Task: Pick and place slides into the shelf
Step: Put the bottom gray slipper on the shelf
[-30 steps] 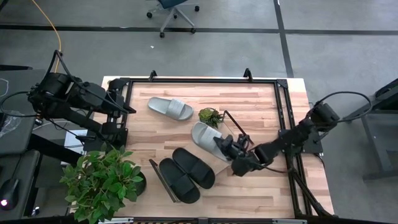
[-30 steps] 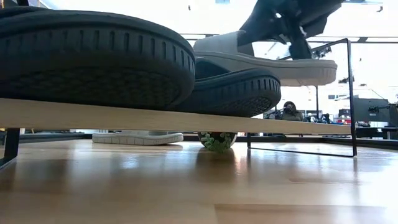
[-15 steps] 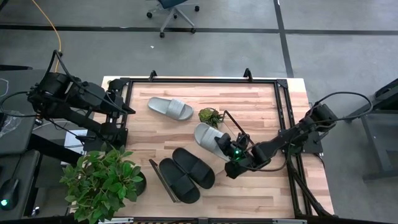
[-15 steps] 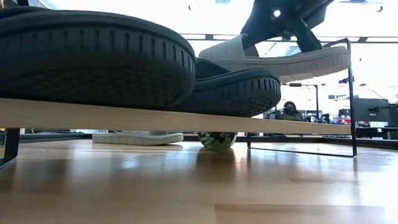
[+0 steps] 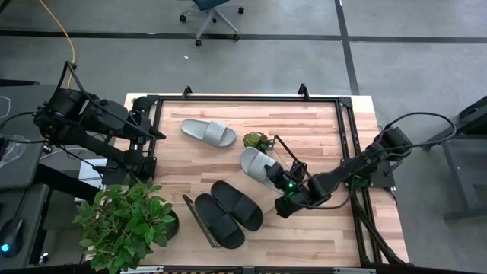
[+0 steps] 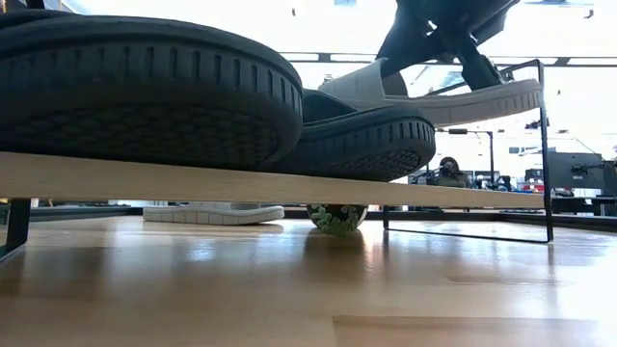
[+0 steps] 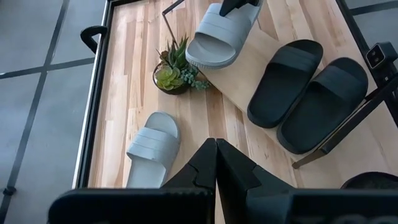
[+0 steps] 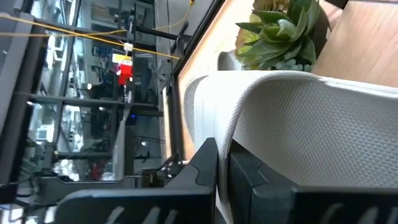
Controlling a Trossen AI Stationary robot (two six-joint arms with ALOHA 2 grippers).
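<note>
Two black slides (image 5: 228, 213) lie on the shelf (image 5: 275, 199).

Two slides (image 5: 228, 214) lie side by side on the shelf (image 5: 275, 199) at its left end; a third slide (image 5: 257, 164) is over its right end; a fourth (image 5: 208, 132) lies on the table (image 5: 319, 129) behind, left of the small plant (image 5: 256, 141).

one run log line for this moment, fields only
right gripper: shut on grey slide, held over shelf | black slides: on shelf | second grey slide: on table | left gripper: shut, waiting at left edge
</note>
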